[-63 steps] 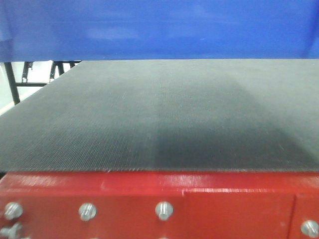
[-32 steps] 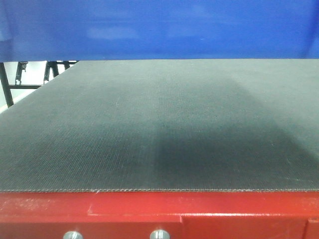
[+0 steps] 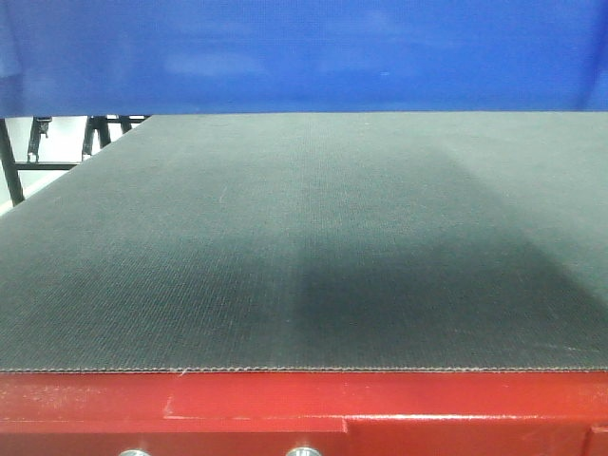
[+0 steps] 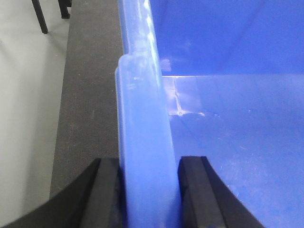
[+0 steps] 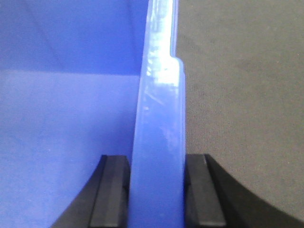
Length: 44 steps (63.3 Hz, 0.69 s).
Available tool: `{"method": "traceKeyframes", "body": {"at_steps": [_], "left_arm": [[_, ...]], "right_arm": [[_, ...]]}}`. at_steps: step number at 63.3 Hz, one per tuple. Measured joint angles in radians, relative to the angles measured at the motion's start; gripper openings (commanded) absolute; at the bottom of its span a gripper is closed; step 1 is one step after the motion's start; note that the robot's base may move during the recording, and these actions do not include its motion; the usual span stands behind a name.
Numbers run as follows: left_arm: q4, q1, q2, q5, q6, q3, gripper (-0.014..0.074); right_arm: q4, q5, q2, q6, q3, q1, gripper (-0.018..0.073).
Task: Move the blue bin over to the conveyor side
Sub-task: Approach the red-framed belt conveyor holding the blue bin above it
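Observation:
The blue bin [image 3: 304, 52] fills the top of the front view, held above the conveyor [image 3: 285, 237], whose dark belt lies over a red frame [image 3: 380, 404]. In the left wrist view my left gripper [image 4: 149, 190] is shut on the bin's left rim [image 4: 142, 123], one finger outside and one inside. In the right wrist view my right gripper [image 5: 158, 190] is shut on the bin's right rim [image 5: 159, 118] the same way. The bin's empty inside [image 4: 237, 118] shows in both wrist views, with the belt [image 5: 237, 95] below.
Black metal legs [image 3: 24, 157] stand on a pale floor [image 4: 23, 95] beyond the belt's left edge. Silver bolts [image 3: 304, 450] dot the red frame at the bottom edge.
The front view has shifted: the red frame has slid lower in the picture and more belt shows. The bin stays across the top. Both grips hold.

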Motion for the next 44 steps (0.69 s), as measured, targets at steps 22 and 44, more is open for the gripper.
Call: {"method": "traceKeyframes", "body": {"at_steps": [22, 44], "left_arm": [[0.000, 0.000, 0.000, -0.021, 0.000, 0.000, -0.0020], [0.000, 0.000, 0.137, -0.061, 0.006, 0.000, -0.0020]], "right_arm": [[0.000, -0.013, 0.000, 0.000, 0.000, 0.000, -0.0075], [-0.026, -0.091, 0.039, 0.006, 0.066, -0.006, -0.0075]]}}
